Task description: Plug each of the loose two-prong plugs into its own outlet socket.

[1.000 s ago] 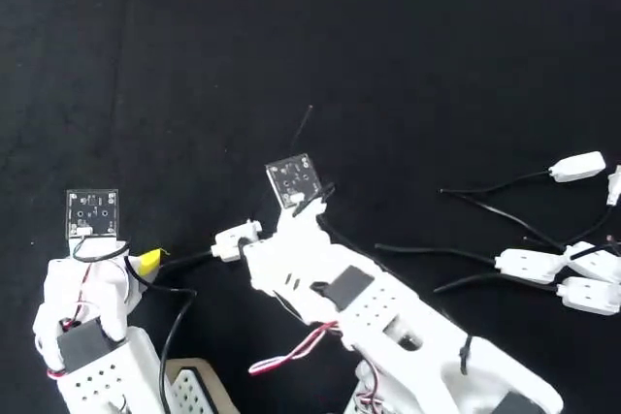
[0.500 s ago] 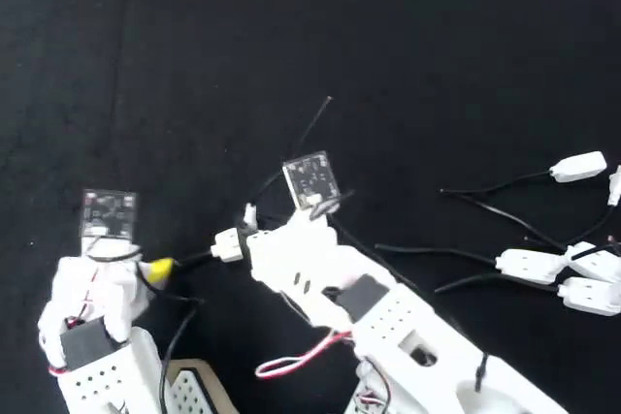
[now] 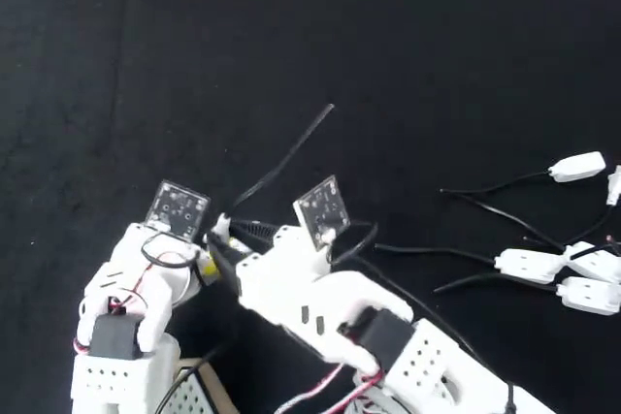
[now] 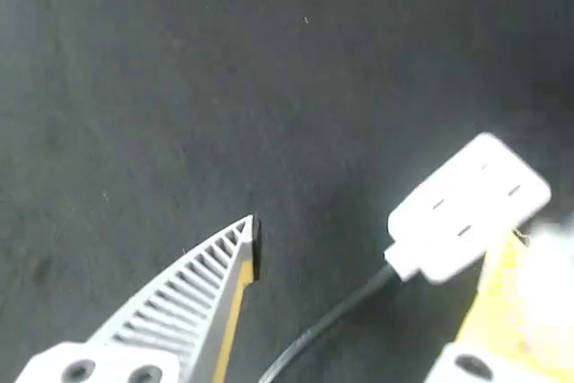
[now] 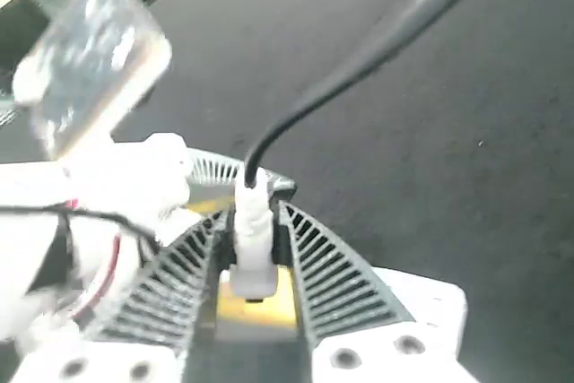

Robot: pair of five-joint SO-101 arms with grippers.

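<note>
Your right claw (image 5: 253, 221) is grasping a white plug (image 5: 252, 248). Both ribbed fingers (image 5: 323, 266) are pressing on its sides, and its black cord (image 5: 359, 60) is running out past the fingertips, away from the wrist.

Your left claw (image 4: 381, 244) is standing released, its two fingers spread wide over the black table (image 4: 179, 60). A white socket (image 4: 468, 208) is lying flat between them with its slots facing up. It is sitting just beside the yellow-padded finger (image 4: 498, 284) and well apart from the ribbed finger (image 4: 211, 280). Its thin black lead (image 4: 332, 320) is trailing back toward the wrist.

From above, the two arms are meeting at about 8 o'clock from the table's middle. The left arm (image 3: 136, 288) is standing at 7 o'clock and the right arm (image 3: 330, 298) is slanting in from 5 o'clock, with their tips close together. A small white piece (image 3: 221, 230) is showing in the gap between them, but you cannot tell from there whether it is the plug or the socket. A long black wire (image 3: 286, 157) is stretching from that spot toward 12 o'clock.

At 4 o'clock, near the table's edge, a bunch of white connectors (image 3: 529, 264) is lying loose, with their black leads fanning toward the middle. A lone connector (image 3: 577, 167) is lying near them at 3 o'clock. You cannot tell which of these are plugs and which are sockets.
</note>
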